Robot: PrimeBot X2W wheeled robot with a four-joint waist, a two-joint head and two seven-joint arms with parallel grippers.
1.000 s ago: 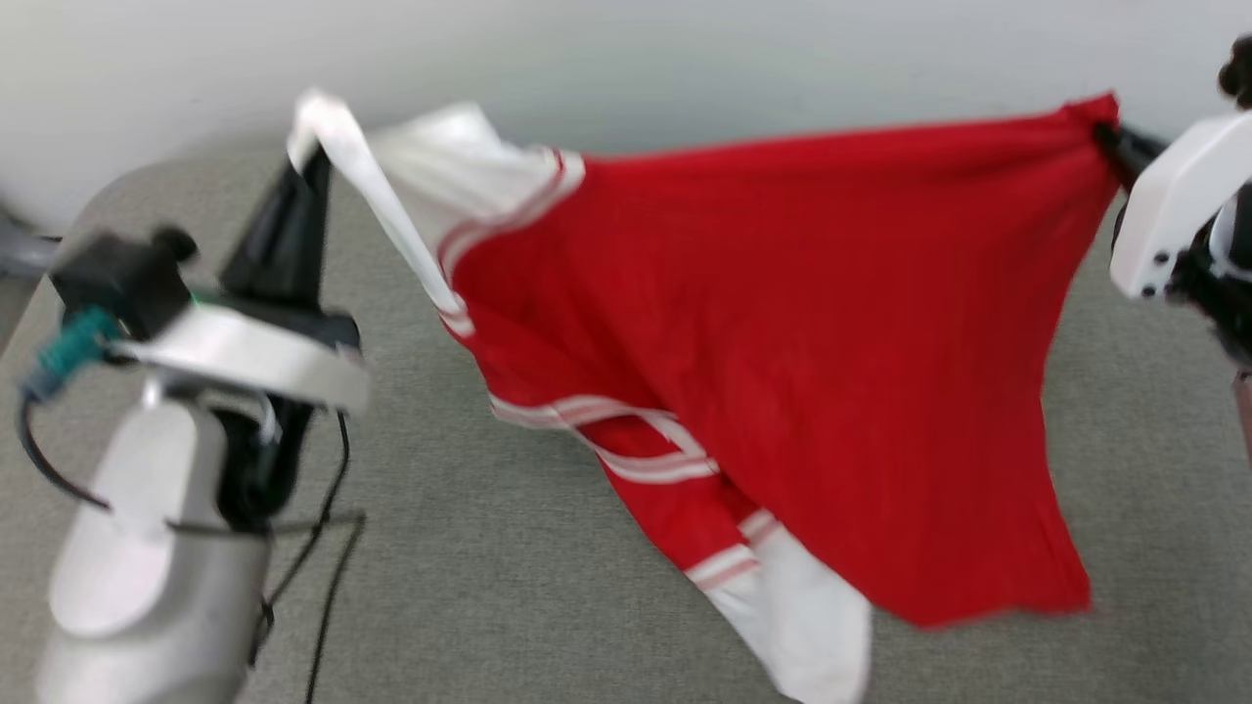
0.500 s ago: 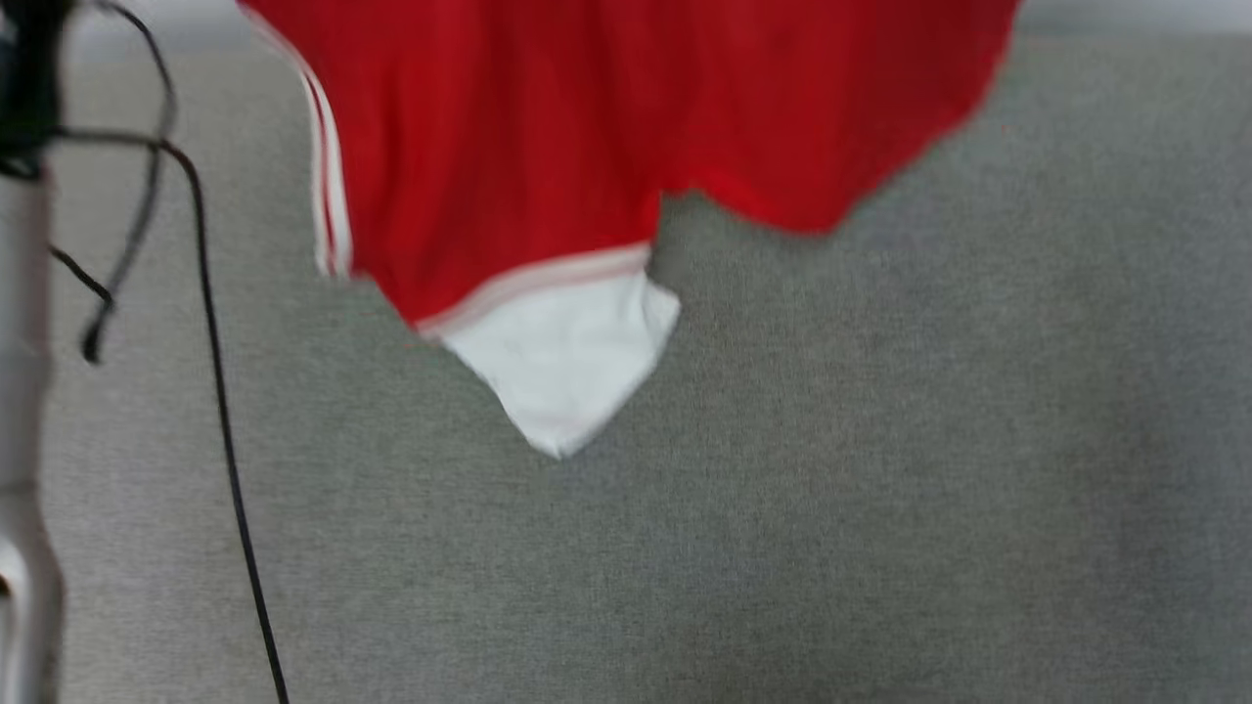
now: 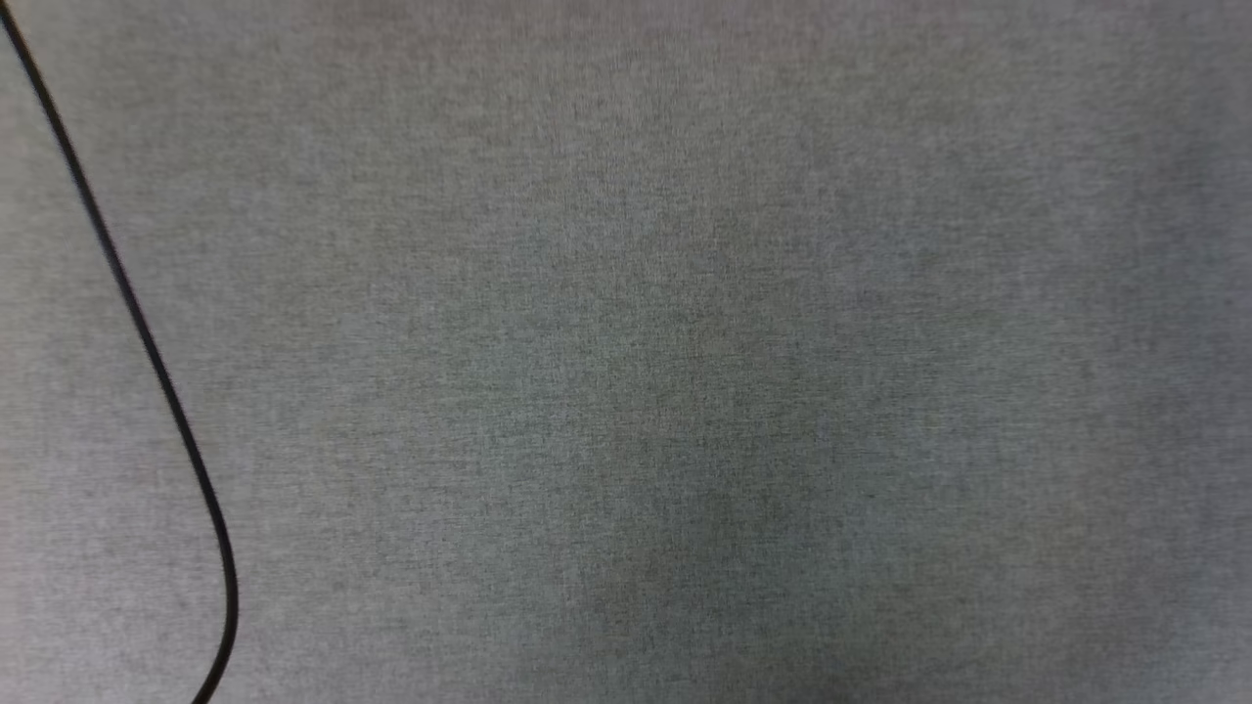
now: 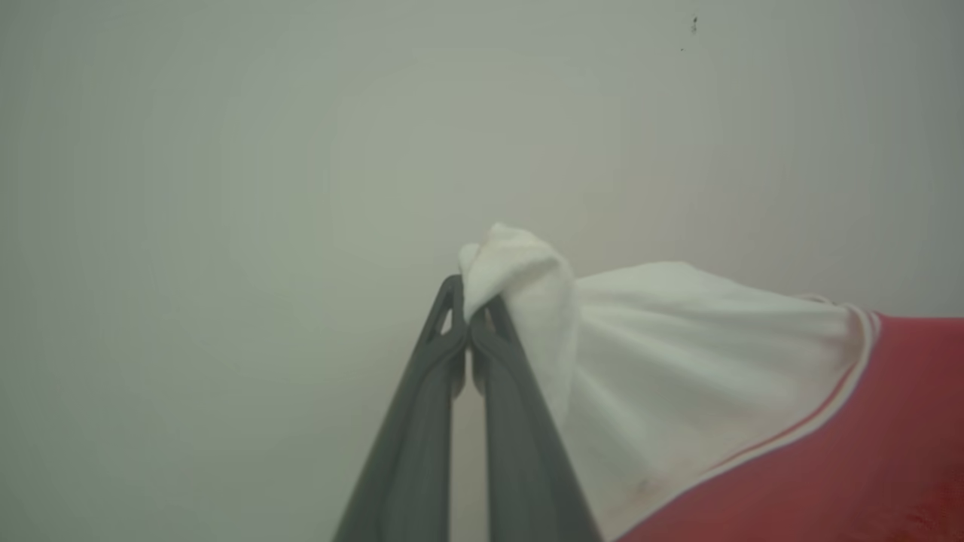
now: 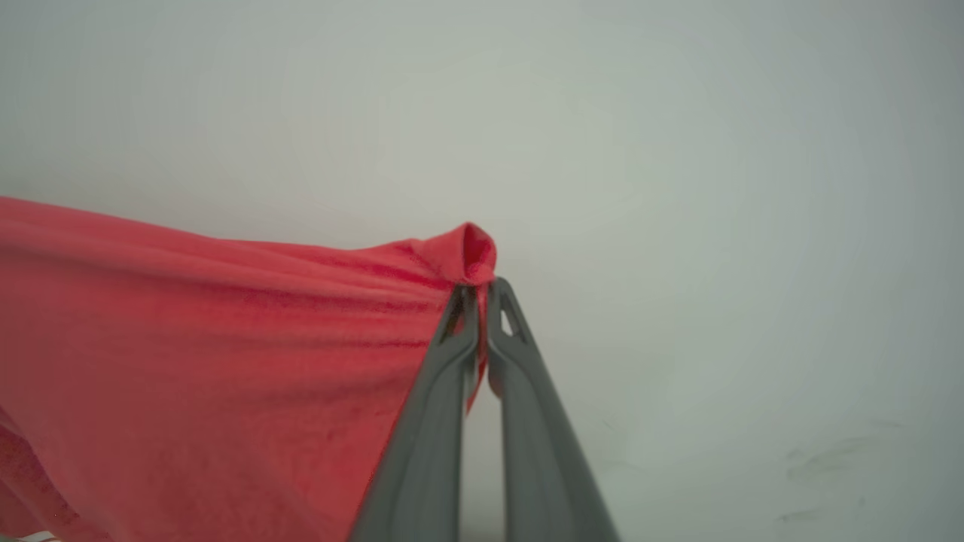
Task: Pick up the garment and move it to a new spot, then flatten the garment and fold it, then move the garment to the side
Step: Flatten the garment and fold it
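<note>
The garment [image 4: 753,391] is a red shirt with a white sleeve edged in thin stripes. In the left wrist view my left gripper [image 4: 468,312] is shut on the tip of the white sleeve, and the cloth hangs off to the right of its fingers. In the right wrist view my right gripper [image 5: 478,293] is shut on a bunched red corner of the garment [image 5: 188,339], which stretches away to the left. Both grippers hold the cloth up in front of a pale wall. The chest lettering is hidden.
The head view looks straight down on a grey fabric surface [image 3: 685,372]. A thin black cable [image 3: 147,342] curves down that view's left side. A plain pale wall [image 4: 226,150] stands behind both grippers.
The head camera has tilted down: the garment and both arms slid up and out of its picture, leaving the grey surface and a cable. Both grips stay shut.
</note>
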